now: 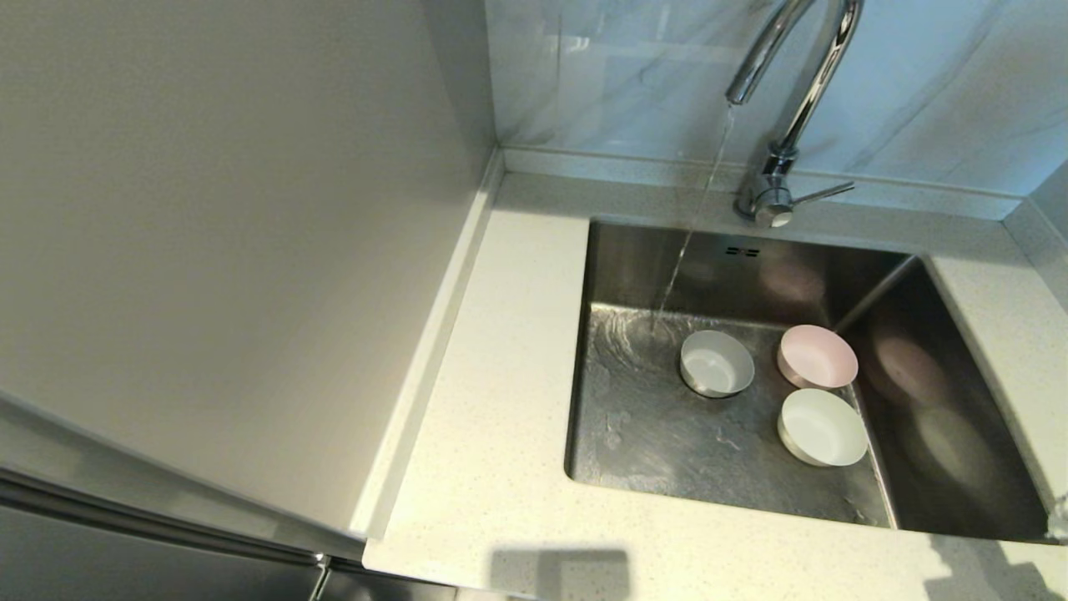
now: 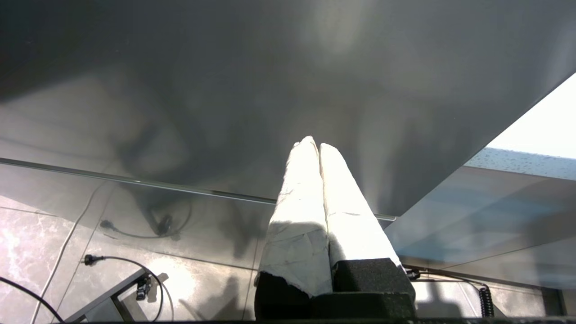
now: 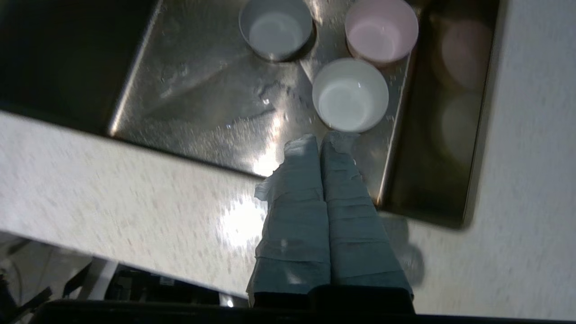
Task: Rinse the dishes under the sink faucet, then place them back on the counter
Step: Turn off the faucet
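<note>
both jaws pressed together and empty, my right gripper (image 3: 320,137) hangs over the sink (image 1: 634,259) near the white bowl (image 3: 350,94), left gripper (image 2: 315,144) parked by the cabinet.

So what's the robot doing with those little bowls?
Nothing is being held yet. Three bowls sit in the sink: a grey-white bowl, a pink bowl and a white bowl. The faucet is running, its stream landing beside the grey-white bowl. The right end effector, shut and empty, hangs above the sink's near edge. The left end effector is parked, shut.
</note>
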`<state>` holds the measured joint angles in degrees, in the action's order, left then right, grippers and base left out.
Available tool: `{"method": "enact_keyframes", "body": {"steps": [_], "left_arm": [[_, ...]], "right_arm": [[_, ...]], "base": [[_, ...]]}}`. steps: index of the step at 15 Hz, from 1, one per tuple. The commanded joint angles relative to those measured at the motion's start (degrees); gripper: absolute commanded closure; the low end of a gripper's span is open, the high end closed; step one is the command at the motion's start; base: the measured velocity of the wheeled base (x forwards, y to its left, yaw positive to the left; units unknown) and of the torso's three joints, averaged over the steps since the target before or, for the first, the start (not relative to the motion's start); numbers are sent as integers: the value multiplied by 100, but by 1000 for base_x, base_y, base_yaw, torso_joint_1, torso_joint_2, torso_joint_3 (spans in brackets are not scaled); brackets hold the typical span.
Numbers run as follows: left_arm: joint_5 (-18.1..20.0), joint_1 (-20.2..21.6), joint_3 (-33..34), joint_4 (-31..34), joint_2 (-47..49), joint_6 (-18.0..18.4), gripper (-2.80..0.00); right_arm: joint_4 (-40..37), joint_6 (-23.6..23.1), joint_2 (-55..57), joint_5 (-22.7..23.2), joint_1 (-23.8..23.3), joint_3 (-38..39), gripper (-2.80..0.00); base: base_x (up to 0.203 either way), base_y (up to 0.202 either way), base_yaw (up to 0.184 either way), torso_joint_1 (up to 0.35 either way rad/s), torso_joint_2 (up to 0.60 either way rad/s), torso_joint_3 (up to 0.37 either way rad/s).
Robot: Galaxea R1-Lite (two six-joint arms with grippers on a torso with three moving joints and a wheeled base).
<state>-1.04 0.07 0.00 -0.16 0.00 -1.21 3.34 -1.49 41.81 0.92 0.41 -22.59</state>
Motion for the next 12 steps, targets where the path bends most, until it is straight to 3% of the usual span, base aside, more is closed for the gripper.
{"method": "enact_keyframes", "body": {"steps": [1,4,7,8,10,12], "left_arm": [[-2,1,0,-2,-18,-2,0],[-2,1,0,-2,-18,-2,0],[-2,1,0,-2,-18,-1,0],[-2,1,0,-2,-18,-2,0],[4,1,0,-2,-18,-2,0],[-2,1,0,-2,-18,-2,0]], "right_arm": [[-856,0,1389,157,2,-1565,0],[-2518,101,2799,598,11,-3788,0],[-2942,538,4110,773,72,-5383,0],[-2661,639,4455,713,86,-5590,0],[-1338,710,5130,453,111,-5754,0],[-401,501,5749,131,116,-5872,0]], "base": [[0,0,0,0,0,0],[0,0,0,0,0,0],[0,0,0,0,0,0],[0,0,0,0,0,0],[0,0,0,0,0,0],[0,0,0,0,0,0]]}}
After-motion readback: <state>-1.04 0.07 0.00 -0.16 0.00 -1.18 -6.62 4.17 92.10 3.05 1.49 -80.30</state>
